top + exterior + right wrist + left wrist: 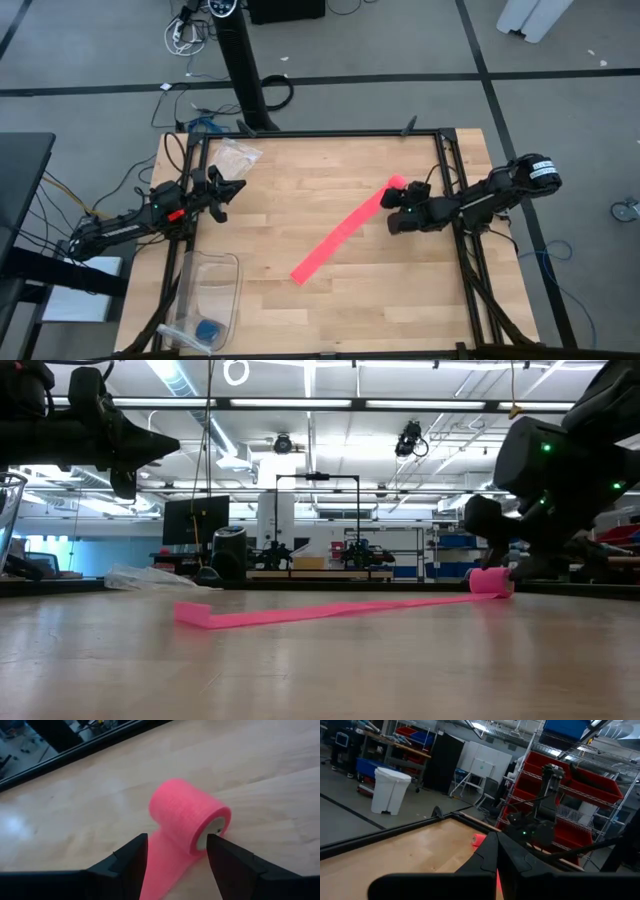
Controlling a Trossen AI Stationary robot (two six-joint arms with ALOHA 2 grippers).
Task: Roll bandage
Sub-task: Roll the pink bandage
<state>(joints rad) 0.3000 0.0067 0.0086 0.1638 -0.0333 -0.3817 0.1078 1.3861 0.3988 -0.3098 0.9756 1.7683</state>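
Wooden table carries the bandage, a bright pink strip lying flat on a diagonal, its free end toward the table's middle front and its rolled end up near the right side. Right gripper stands just in front of that roll, fingers spread and released, one to each side of the strip, apparently not touching the roll, though the close view leaves that uncertain. Roll's axis runs across the strip; the unrolled length leads away from this gripper toward the left arm. Right arm is plainly nearer. Left gripper waits clenched and empty at the table's left edge.
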